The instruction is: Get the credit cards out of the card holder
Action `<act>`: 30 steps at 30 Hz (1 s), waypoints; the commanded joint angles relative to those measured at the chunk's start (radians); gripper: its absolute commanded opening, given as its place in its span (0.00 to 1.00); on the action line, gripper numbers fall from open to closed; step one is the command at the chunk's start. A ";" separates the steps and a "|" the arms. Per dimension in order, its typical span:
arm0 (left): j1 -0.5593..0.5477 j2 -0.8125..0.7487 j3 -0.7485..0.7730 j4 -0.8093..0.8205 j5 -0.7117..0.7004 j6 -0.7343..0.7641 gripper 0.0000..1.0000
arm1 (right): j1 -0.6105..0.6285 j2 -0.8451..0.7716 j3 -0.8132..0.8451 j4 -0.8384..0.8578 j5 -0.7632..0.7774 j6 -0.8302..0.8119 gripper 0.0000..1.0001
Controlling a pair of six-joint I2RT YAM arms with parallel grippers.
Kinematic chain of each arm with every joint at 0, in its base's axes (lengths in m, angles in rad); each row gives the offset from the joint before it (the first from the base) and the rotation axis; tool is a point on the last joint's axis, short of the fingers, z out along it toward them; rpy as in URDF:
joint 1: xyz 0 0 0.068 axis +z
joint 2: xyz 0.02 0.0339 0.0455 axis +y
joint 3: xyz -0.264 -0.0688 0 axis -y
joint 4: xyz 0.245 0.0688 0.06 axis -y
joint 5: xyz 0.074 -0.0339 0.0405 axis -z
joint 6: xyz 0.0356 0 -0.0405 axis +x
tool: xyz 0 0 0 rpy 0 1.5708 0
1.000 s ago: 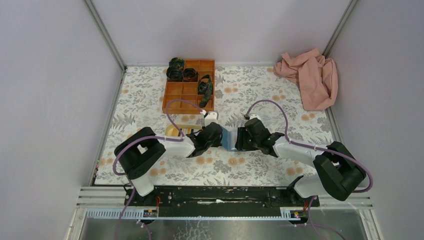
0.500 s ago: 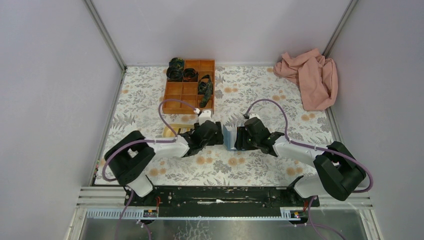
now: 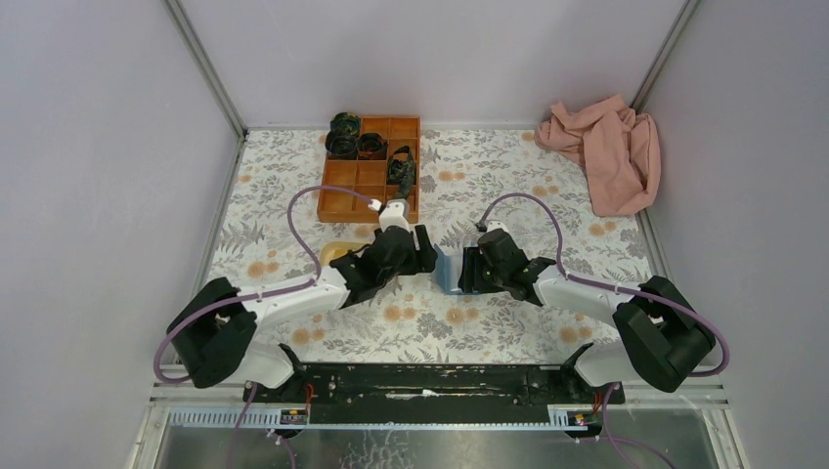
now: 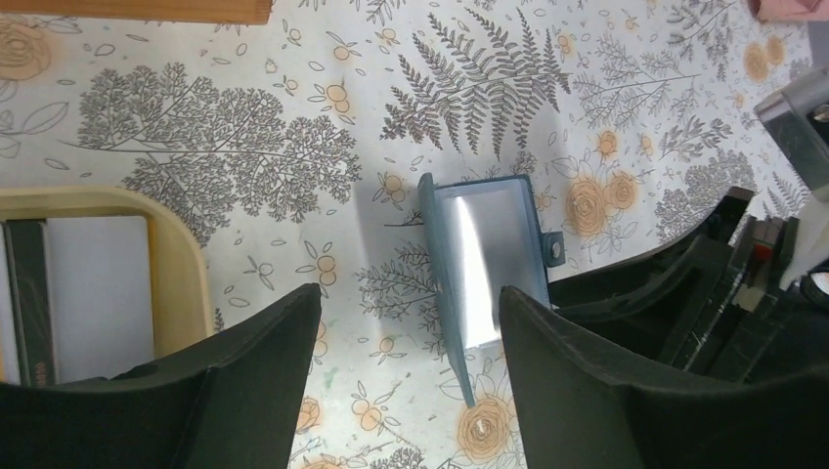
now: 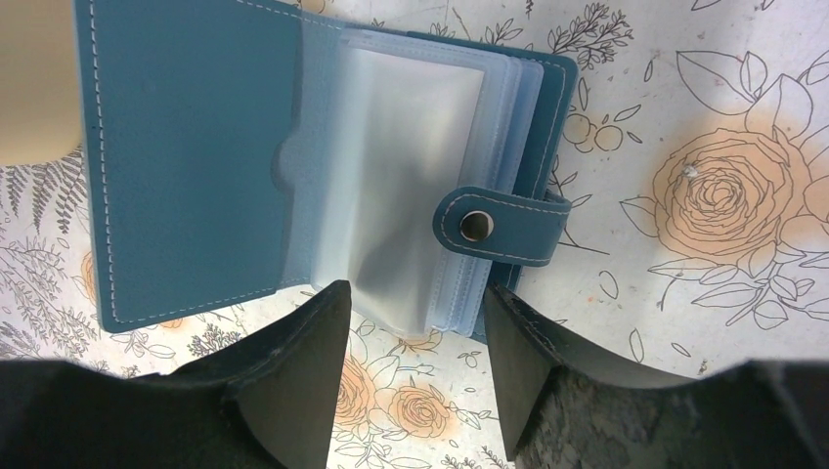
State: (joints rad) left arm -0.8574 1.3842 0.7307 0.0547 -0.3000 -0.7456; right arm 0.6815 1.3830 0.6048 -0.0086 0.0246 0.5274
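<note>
The light-blue card holder [image 3: 447,271] lies open on the floral cloth between my two grippers. In the right wrist view its blue cover [image 5: 186,166] is spread left, and the clear plastic sleeves [image 5: 411,195] and snap strap [image 5: 489,227] lie right. The sleeves look see-through, and a white card shows in them. My right gripper [image 5: 415,332] is open, its fingers on either side of the sleeves' near edge. My left gripper [image 4: 411,342] is open just left of the holder [image 4: 484,264], holding nothing. A white credit card [image 4: 98,283] and a dark one [image 4: 24,293] lie in the yellow tray [image 4: 186,283].
The yellow tray [image 3: 337,252] sits just left of the left gripper. An orange divided organiser [image 3: 371,166] with dark rolled items stands behind it. A pink cloth [image 3: 601,151] is bunched in the far right corner. Walls close in both sides.
My left gripper was shut at the holder and has opened. Its arm has stretched out, with the elbow swung left. The right gripper and the holder have stayed put.
</note>
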 commanded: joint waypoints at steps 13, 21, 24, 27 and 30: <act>-0.008 0.230 0.068 0.077 0.132 0.024 0.27 | 0.007 -0.021 0.033 0.004 0.008 -0.020 0.60; -0.008 0.204 0.036 0.118 0.122 0.034 0.00 | 0.006 -0.051 0.040 -0.001 -0.002 -0.018 0.59; -0.008 0.189 -0.003 0.182 0.137 0.031 0.00 | 0.007 -0.060 0.049 -0.027 0.011 -0.019 0.59; -0.006 0.194 -0.008 0.189 0.134 0.031 0.00 | 0.007 -0.087 0.044 -0.037 0.021 -0.015 0.59; -0.006 0.205 -0.014 0.200 0.137 0.025 0.00 | 0.007 -0.097 0.043 -0.044 0.018 -0.015 0.59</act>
State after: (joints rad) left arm -0.8631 1.5940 0.7330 0.1764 -0.1722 -0.7254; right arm 0.6819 1.3235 0.6121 -0.0387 0.0280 0.5201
